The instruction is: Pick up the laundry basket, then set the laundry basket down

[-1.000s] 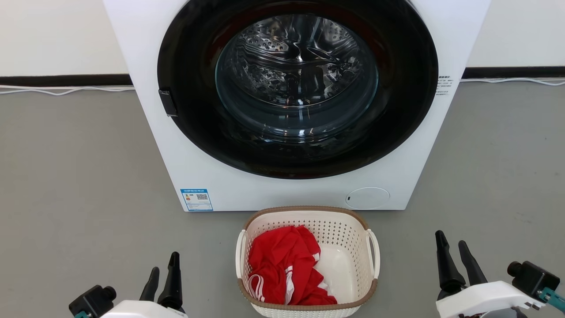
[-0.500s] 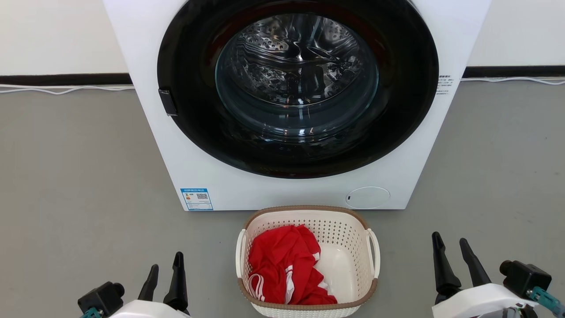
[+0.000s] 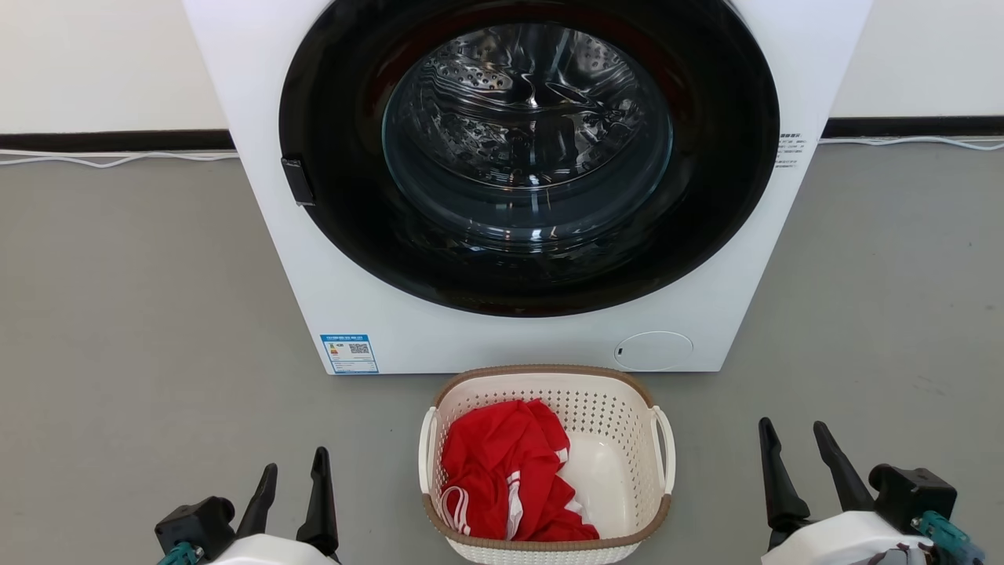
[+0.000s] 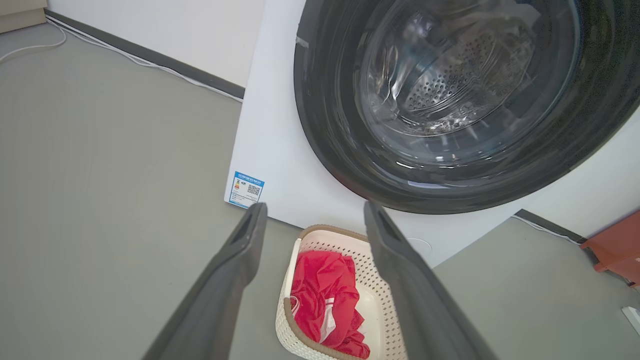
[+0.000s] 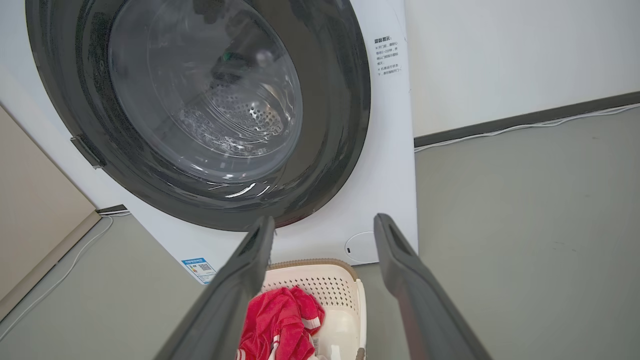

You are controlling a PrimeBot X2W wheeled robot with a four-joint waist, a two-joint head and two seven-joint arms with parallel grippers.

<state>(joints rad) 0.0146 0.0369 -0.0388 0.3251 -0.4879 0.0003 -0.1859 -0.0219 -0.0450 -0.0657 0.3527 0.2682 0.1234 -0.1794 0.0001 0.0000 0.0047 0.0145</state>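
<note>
1. Grey floor [image 3: 141, 314] runs back to a white wall with a dark baseboard [image 3: 118, 141]; a white cable [image 3: 118, 161] lies along its foot.
2. A white front-loading washing machine [image 3: 376, 329] stands on the floor. The steel drum shows through its round, dark-framed glass door [image 3: 525, 133]. A blue label [image 3: 349, 354] sits low on the machine's left and a round cover [image 3: 653, 351] low on its right.
3. The laundry basket [image 3: 596, 408] stands upright on the floor just in front of the machine's base, between the two arms. It has cream perforated walls, a brown woven-look rim and a white handle on each side.
4. A crumpled red garment [image 3: 502, 463] with white stripes lies inside the basket toward its left side, leaving bare bottom on the right.
5. The left end effector [image 3: 294, 463] is at the head view's lower left, well apart from the basket's left handle. Its two dark fingers are spread and hold nothing. In the left wrist view the basket lies low between them.
6. The right end effector [image 3: 791, 426] is at the lower right, well apart from the right handle, with its fingers likewise spread and empty. In the right wrist view the basket sits low beside its left finger.
</note>
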